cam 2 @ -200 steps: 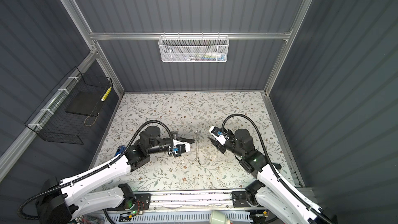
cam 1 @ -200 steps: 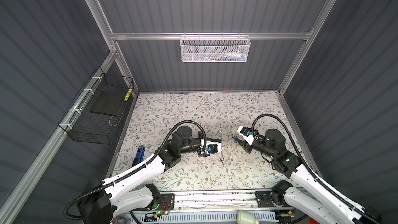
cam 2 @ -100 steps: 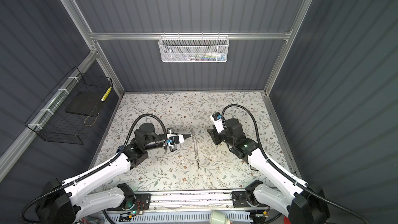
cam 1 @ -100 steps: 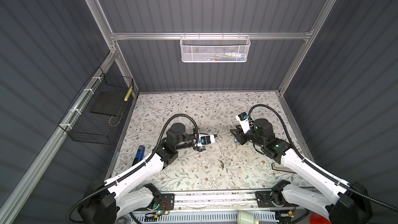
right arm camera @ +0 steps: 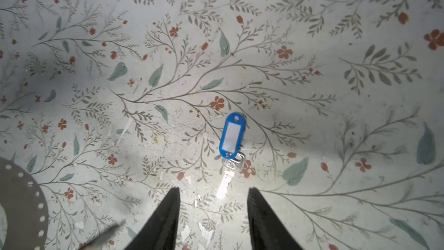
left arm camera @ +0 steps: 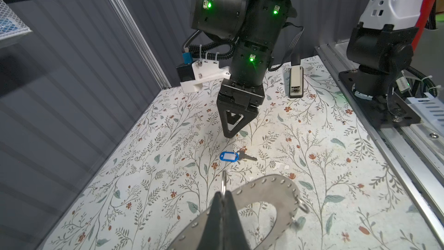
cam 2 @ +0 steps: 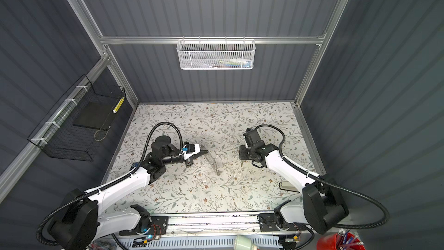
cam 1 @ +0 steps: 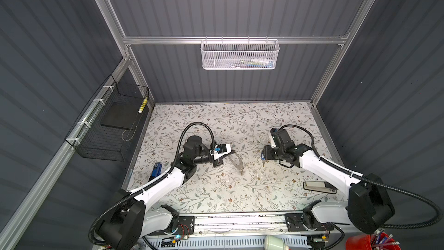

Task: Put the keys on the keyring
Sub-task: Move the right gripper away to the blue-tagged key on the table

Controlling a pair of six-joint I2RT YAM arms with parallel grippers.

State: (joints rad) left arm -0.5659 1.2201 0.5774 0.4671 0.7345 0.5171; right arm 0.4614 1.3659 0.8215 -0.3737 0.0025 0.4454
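My left gripper (left arm camera: 223,197) is shut on the keyring (left arm camera: 269,188), a wide flat grey metal band with small holes, and holds it tilted above the table; in both top views it hangs from my left gripper (cam 1: 231,151) as a thin loop, the keyring (cam 1: 237,162) (cam 2: 212,162). A silvery key (right arm camera: 228,173) with a blue white-labelled tag (right arm camera: 231,135) lies flat on the floral table. My right gripper (right arm camera: 213,189) points down at a slant just above the key's blade, open, the key (left arm camera: 248,157) apart from its fingers (left arm camera: 229,131).
A stapler (cam 1: 319,186) lies near the right arm's base. A blue block (cam 1: 156,169) sits by the table's left edge. A white mesh basket (cam 1: 240,54) hangs on the back wall and a black wire basket (cam 1: 108,126) on the left wall.
My right arm has swung round so that its gripper now points down over the key. My left gripper has drawn back a little to the left and away, still holding the keyring.
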